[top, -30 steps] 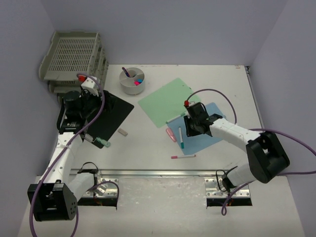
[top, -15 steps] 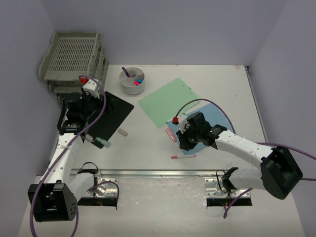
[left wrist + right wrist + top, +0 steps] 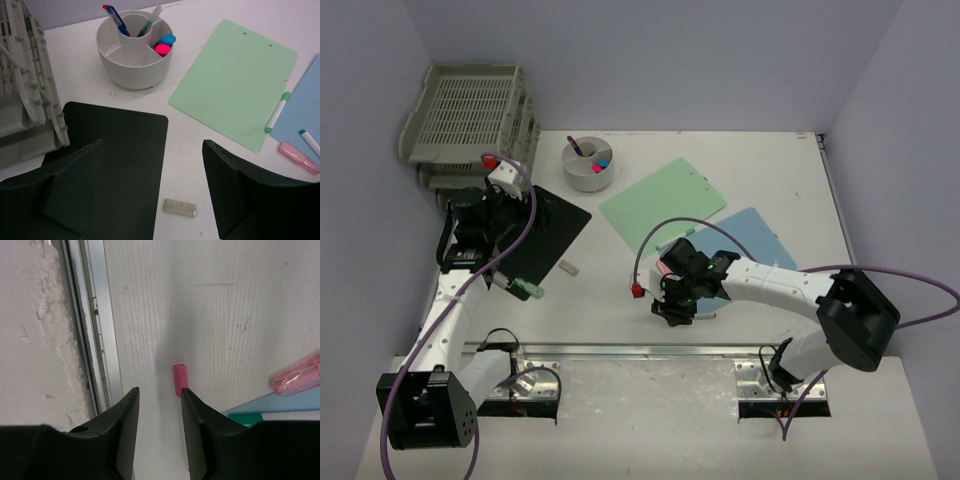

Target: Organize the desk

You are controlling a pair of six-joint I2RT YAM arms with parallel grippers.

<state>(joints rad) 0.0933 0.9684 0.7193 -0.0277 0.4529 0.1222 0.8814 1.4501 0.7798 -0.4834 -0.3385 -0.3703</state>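
1. The left gripper (image 3: 154,145) hangs above the left part of the desk (image 3: 605,305). The white top lies under it, and a black board (image 3: 120,150) lies directly below. Its fingers are spread wide, with nothing between them.
2. The left arm (image 3: 445,300) rises from its base at the near edge and bends at the elbow. Its wrist tips downward beside the stack of grey trays (image 3: 470,110).
3. Counted: one small beige block (image 3: 180,207), one round pen pot (image 3: 134,62) holding four items, and three flat boards. These are the black one, a green board (image 3: 235,80) and a blue board (image 3: 755,235).
4. Further right lie two green-tipped markers (image 3: 277,112), one pink highlighter (image 3: 297,377) and one pink pen (image 3: 180,380).
5. The right gripper (image 3: 159,391) hovers low over the desk's near middle, just beside the metal rail (image 3: 95,340). Its jaws stand a narrow gap apart and pinch nothing. The pink pen's end lies on the desk just ahead of one fingertip.
6. The right arm (image 3: 770,285) stretches leftward from its base, low and nearly flat.
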